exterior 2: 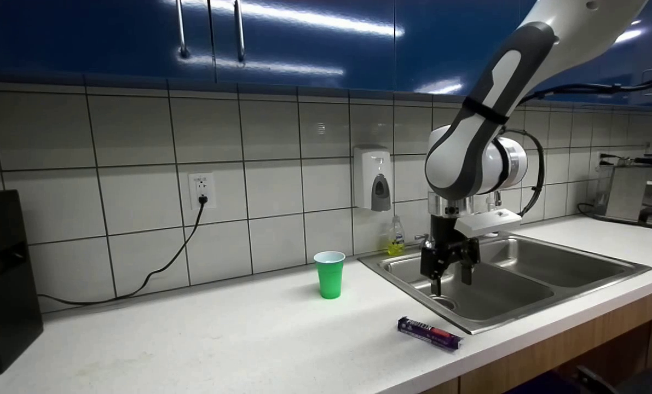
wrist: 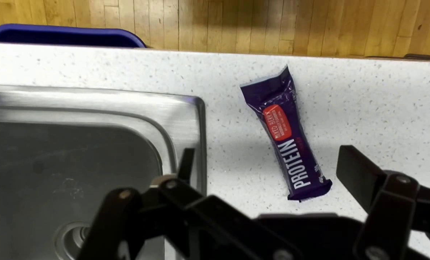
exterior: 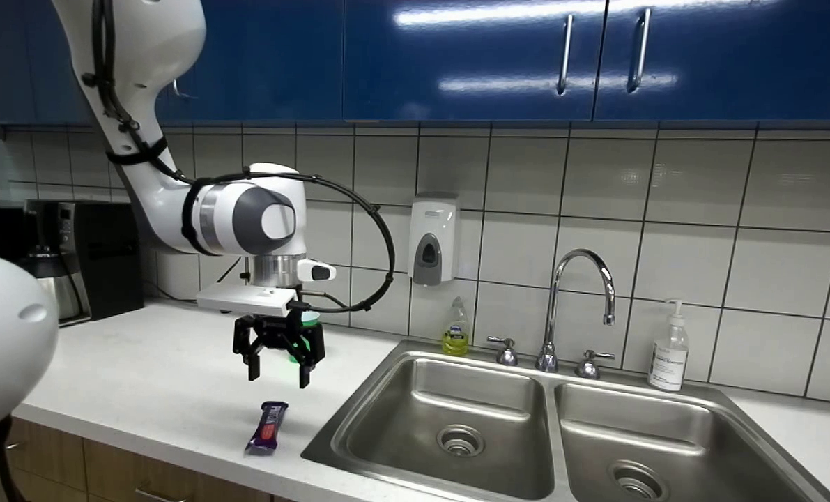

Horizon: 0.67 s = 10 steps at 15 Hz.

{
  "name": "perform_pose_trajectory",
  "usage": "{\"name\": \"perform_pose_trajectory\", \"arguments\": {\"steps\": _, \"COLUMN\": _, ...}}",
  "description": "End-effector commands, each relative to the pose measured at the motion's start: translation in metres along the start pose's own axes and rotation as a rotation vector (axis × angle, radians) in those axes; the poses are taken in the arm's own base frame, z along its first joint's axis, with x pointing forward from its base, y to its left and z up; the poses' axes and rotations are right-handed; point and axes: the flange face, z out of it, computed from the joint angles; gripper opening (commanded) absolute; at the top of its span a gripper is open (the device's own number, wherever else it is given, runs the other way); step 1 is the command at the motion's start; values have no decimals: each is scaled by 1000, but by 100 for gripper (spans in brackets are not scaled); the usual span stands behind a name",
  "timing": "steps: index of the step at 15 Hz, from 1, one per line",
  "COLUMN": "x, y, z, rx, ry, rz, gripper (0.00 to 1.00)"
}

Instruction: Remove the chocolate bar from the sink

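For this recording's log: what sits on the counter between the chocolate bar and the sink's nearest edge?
Just a strip of speckled white countertop, as the wrist view shows; no object lies between the chocolate bar and the sink.

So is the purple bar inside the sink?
No, the purple bar lies on the white counter, beside the sink in the wrist view.

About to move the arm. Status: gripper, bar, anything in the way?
Gripper open, holding nothing. Bar flat on counter, outside sink. Nothing seen between gripper and bar; cup stands apart.
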Motion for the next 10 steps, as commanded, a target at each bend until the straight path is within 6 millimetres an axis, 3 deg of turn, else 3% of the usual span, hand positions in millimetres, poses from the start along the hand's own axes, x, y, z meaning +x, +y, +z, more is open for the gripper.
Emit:
{"name": "perform_pose_trajectory", "arguments": {"steps": 1, "x": -7, "y": 4, "z": -15, "rx": -30, "ry": -41, "rz": 29, "gripper": 100}}
{"name": "perform_pose_trajectory", "arguments": {"steps": 2, "x": -3, "y": 3, "z": -5, "rx": -5, "ry": -22, "rz": 11, "gripper": 100}}
{"name": "perform_pose_trajectory", "arguments": {"steps": 10, "x": -5, "y": 3, "z": -8, "rx": -7, "ry": -33, "rz": 18, "gripper": 100}}
